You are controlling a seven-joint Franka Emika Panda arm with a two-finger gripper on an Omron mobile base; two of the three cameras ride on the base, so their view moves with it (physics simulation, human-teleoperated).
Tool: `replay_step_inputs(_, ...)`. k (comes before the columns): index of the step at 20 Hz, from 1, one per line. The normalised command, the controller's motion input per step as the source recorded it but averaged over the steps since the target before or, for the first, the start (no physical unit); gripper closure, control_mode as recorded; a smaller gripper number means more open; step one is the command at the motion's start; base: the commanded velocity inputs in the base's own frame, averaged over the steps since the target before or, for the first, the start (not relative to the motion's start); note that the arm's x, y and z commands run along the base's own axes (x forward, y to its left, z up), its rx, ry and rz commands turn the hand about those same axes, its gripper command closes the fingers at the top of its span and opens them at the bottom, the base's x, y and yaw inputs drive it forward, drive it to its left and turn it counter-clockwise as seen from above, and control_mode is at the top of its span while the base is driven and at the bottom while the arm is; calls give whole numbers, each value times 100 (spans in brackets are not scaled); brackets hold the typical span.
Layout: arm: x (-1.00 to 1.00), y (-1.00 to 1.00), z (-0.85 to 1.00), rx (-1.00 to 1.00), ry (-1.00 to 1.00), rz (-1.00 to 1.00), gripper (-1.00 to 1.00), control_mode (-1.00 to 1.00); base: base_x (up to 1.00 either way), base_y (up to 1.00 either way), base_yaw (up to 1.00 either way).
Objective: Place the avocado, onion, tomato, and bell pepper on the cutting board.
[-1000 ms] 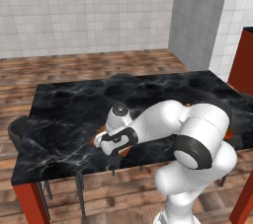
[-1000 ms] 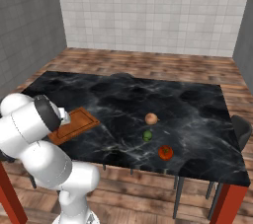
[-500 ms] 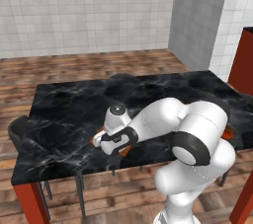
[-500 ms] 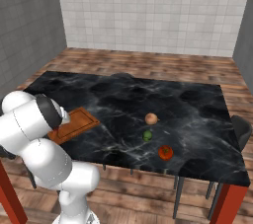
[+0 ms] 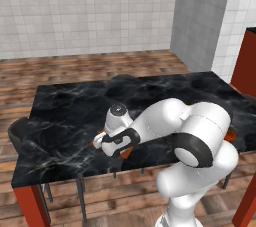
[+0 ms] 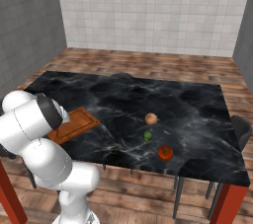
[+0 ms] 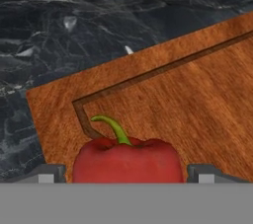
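Landmark for all positions: the flat rectangular brown wooden cutting board (image 7: 197, 99) with its darker groove.

Nearest item: the glossy red bell pepper (image 7: 127, 161) with a curved green stem, seen in the hand view sitting on the board just inside the corner of the groove. It stands upright, stem toward the camera's top, directly between the two grey fingertips (image 7: 45, 173) of the two-finger gripper (image 7: 127, 174). The tips stand spread wide, one to either side of the pepper; a sliver of wood shows between each tip and the fruit, so the pepper appears released rather than pinched. In the left base view the gripper (image 5: 116, 143) hangs low over the board's near end.

Judgement: with the pepper resting on the board, the coming move turns on the remaining produce, all of which lies well away from the board (image 6: 74, 124), across the black marbled table (image 6: 123, 94) toward its far-right portion.

- Small green rounded avocado (image 6: 147, 135): closest of the three to the board.
- Pale tan round onion (image 6: 151, 118): just beyond the avocado.
- Orange-red round tomato (image 6: 165, 152): farthest from the board, near the table's front edge.

The arm must lift clear of the pepper, then swing right from the board.
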Motion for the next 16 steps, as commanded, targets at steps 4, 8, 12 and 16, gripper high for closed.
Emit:
replay_step_inputs(4,0,0,0,0,0,0,-100,-100,0,0,0)
replay_step_inputs(8,0,0,0,0,-1,0,-100,-100,0,0,0)
replay_step_inputs(12,-8,0,12,0,-9,0,-100,-100,0,0,0)
replay_step_inputs(16,-17,0,31,0,-14,0,-100,-100,0,0,0)
